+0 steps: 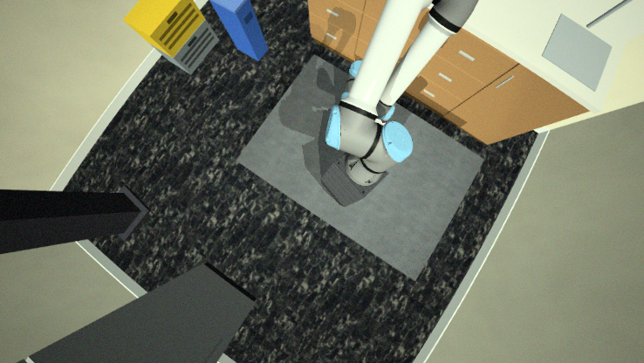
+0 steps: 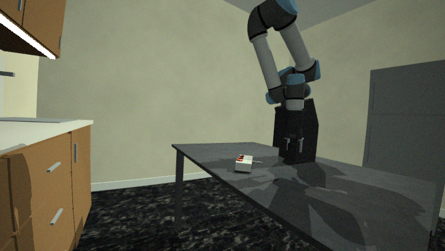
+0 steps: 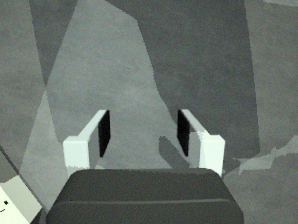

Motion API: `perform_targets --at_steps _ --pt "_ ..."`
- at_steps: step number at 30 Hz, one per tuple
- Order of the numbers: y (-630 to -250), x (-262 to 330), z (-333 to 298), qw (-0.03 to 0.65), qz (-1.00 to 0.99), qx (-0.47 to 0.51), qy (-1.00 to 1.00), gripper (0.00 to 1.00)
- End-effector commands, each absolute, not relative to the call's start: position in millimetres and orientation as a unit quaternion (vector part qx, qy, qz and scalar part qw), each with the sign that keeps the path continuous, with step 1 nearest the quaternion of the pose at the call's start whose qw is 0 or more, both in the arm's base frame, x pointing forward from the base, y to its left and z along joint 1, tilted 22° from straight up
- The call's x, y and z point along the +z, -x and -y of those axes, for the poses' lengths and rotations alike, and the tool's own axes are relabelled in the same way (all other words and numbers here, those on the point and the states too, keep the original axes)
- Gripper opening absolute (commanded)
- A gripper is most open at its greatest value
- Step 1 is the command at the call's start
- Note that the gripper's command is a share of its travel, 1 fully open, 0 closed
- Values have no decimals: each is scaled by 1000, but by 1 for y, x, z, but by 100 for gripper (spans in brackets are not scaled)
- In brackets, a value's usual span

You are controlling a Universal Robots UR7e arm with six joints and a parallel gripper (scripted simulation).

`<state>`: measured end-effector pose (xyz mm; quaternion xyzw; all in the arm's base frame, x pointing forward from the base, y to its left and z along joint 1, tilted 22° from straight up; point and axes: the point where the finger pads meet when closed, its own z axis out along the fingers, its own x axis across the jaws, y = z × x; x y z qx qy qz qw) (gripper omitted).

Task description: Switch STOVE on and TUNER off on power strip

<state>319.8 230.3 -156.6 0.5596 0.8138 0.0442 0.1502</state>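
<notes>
The power strip (image 2: 243, 163) is a small white box with red switches on top. It lies flat on the grey table (image 2: 311, 187), near the table's left edge in the exterior view. My gripper (image 2: 293, 143) points straight down above the table, to the right of the strip and apart from it. It is open and empty. In the wrist view the two white fingers stand wide over bare table, and a corner of the strip (image 3: 13, 205) shows at the lower left. In the overhead view my arm (image 1: 373, 90) hides the gripper and nearly all of the strip. I cannot read the switch labels.
The black robot pedestal (image 2: 295, 131) stands on the table just behind the gripper. Wooden cabinets (image 2: 43, 180) line the left wall. A tall grey cabinet (image 2: 404, 118) stands at the right. Yellow (image 1: 173, 31) and blue (image 1: 241, 24) boxes stand on the floor.
</notes>
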Motion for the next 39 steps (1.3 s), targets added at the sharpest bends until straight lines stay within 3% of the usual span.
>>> perform_targets --at_steps 1,16,39 --pt "-334 -152 -215 142 -799 58 -581 100" --pt "-413 -130 -125 108 -687 114 -709 100" --pt "-482 -111 -50 76 -574 157 -800 100"
